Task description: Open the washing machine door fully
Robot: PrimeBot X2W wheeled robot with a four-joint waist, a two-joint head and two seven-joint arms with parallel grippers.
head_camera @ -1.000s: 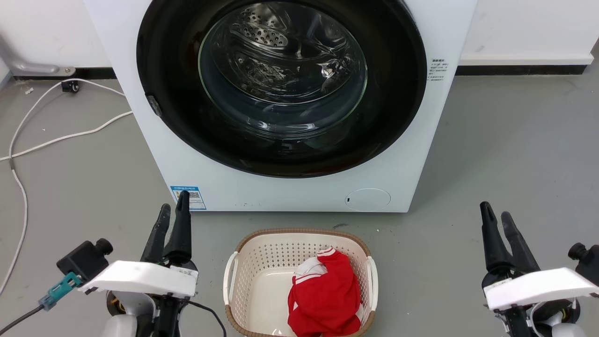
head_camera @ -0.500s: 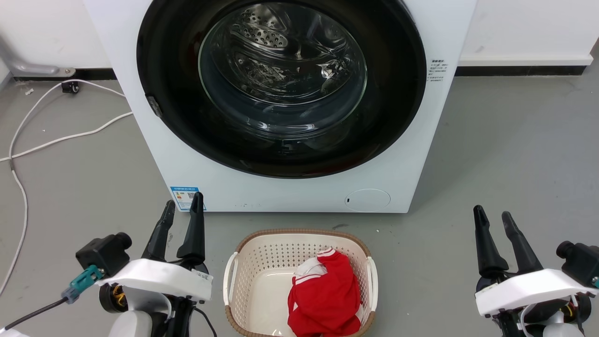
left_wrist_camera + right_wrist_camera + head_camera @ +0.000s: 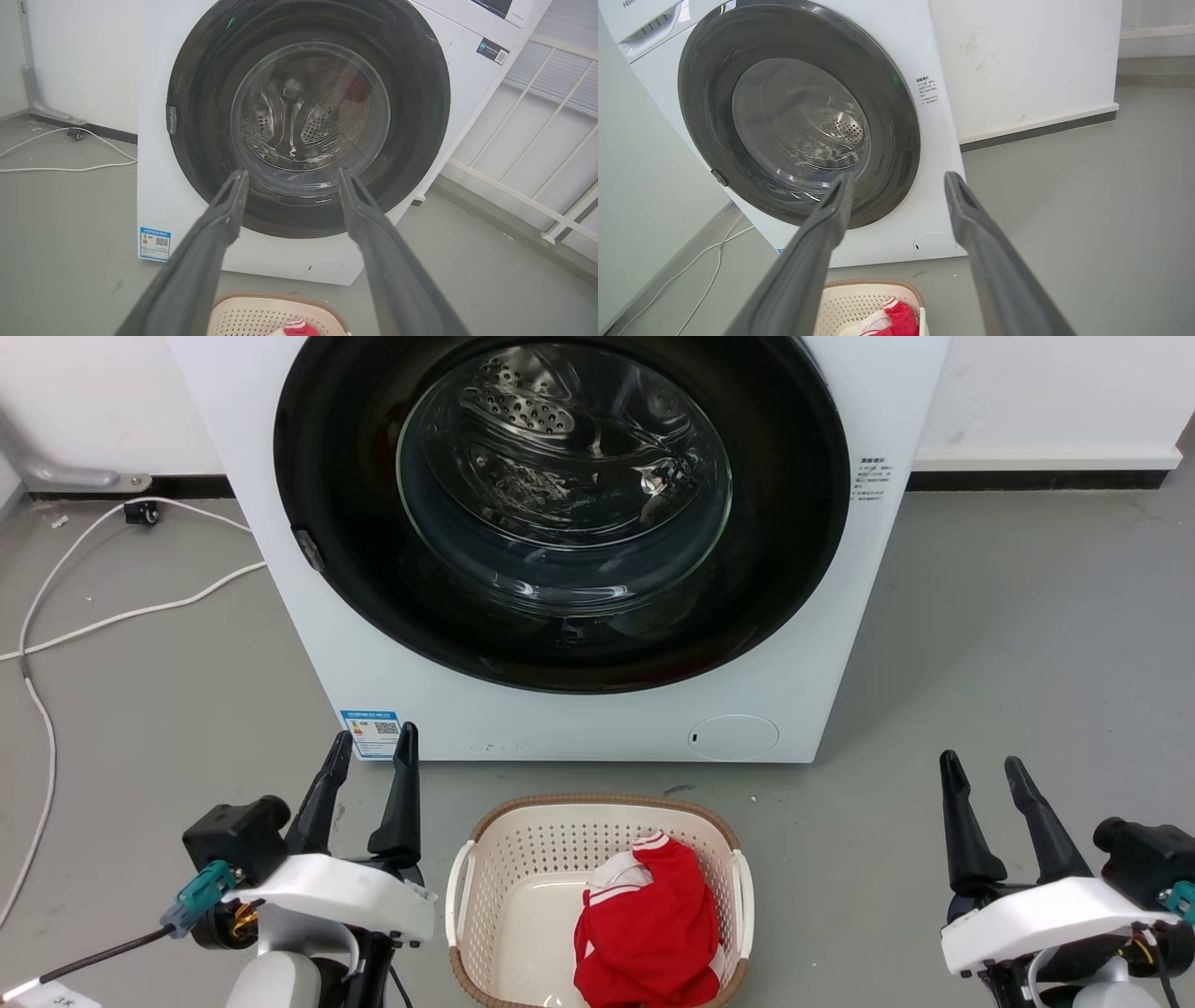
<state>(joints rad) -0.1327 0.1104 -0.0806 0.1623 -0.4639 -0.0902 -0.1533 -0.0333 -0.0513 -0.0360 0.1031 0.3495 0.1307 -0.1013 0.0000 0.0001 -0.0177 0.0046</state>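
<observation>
Head view: lower left, the left gripper (image 3: 375, 735) still gapes wide (right gripper (image 3: 980, 761) too, both empty); the washing machine door (image 3: 563, 509) stays shut, untouched.

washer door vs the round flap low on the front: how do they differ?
The washing machine door is glossy black with a glass window; the flap is plain white. The door nearly spans the washing machine; the flap is far smaller, low on the front. Both are round and look shut.
</observation>
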